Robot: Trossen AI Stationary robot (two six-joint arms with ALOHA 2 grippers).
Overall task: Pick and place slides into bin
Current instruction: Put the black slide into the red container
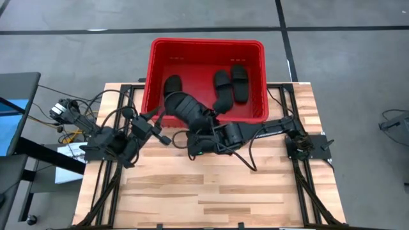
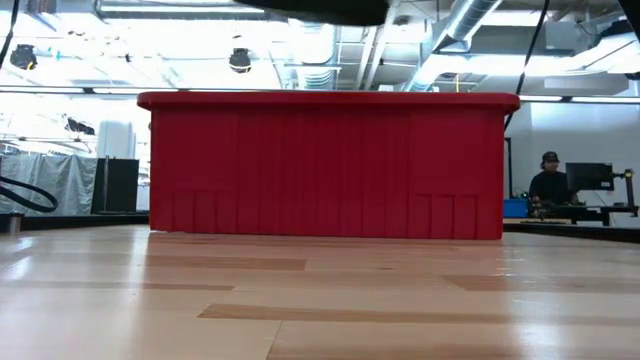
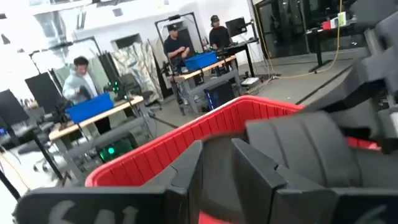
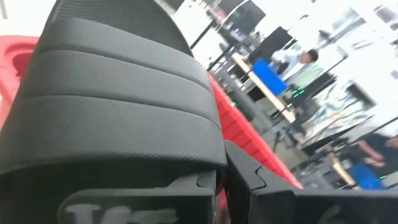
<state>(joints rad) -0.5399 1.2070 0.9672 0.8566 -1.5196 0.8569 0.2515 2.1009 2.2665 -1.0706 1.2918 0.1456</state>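
From above, the red bin [image 1: 206, 45] stands at the far edge of the wooden surface [image 1: 211, 191]. Inside it lie three black slides: one [image 1: 172, 85] near the bin's left wall, and two, [image 1: 223, 83] and [image 1: 239, 82], side by side toward its right wall. A fourth slide [image 1: 185, 105] hangs over the bin's near rim, carried by the right gripper [image 1: 195, 124], whose arm reaches in from the right of the bin. The left gripper [image 1: 156, 115] sits just outside the bin's near-left corner, close beside the held slide.

From table height, the bin's [image 2: 325, 165] ribbed near wall fills the middle of the picture on the surface [image 2: 320, 300], and a person [image 2: 548, 185] sits at a desk beyond the bin's right end.

In the left wrist view, that gripper's fingers [image 3: 186, 168] are parted with nothing between them, the bin rim [image 3: 186, 134] just ahead; the held slide [image 3: 311, 146] shows beside them, and people [image 3: 78, 78] work at benches beyond the bin.

In the right wrist view, the slide's ribbed strap [image 4: 118, 93] lies clamped against the closed fingers [image 4: 255, 177], over the bin's red rim [image 4: 239, 134].
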